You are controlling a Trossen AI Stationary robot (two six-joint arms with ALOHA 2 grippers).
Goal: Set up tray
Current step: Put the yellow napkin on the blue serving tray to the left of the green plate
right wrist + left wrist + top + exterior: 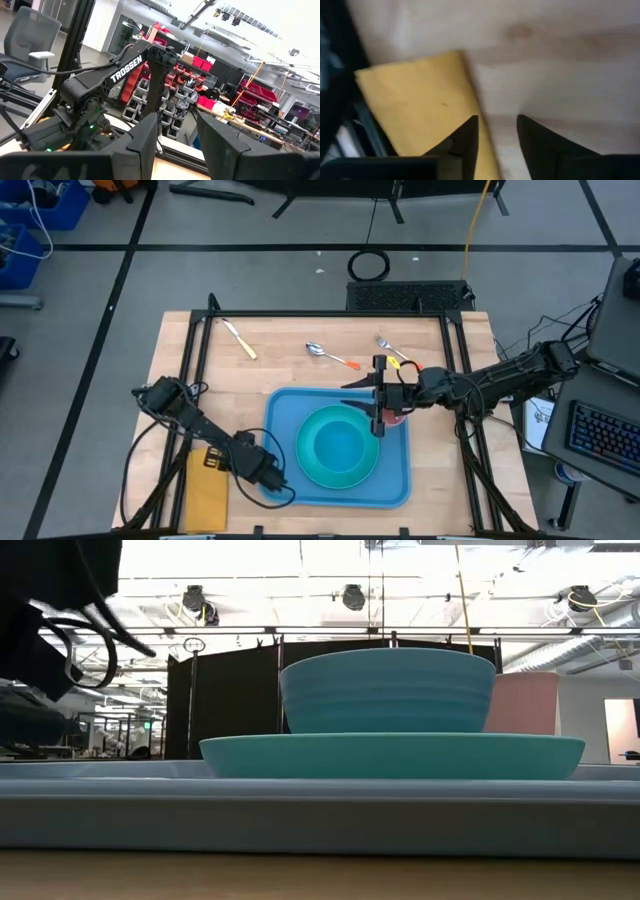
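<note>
White "TROSSEN" lettering marks the left arm at centre-left of the right wrist view. The tray lies lower centre, the plate and bowl covering its middle. Left gripper, jaws parted and empty, hangs over the napkin edge; right gripper, also parted and empty, is in full view.

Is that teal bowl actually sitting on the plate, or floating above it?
Touching. The low view shows the bowl resting directly on the plate, its base meeting the plate's surface with no gap.

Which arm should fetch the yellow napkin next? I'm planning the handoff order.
Probably the left. Its end effector is low by the tray's near-left corner, with the napkin just beside it, and its wrist view shows open fingers over the napkin's edge. The right end effector hovers across the tray, by the pink cup.
</note>
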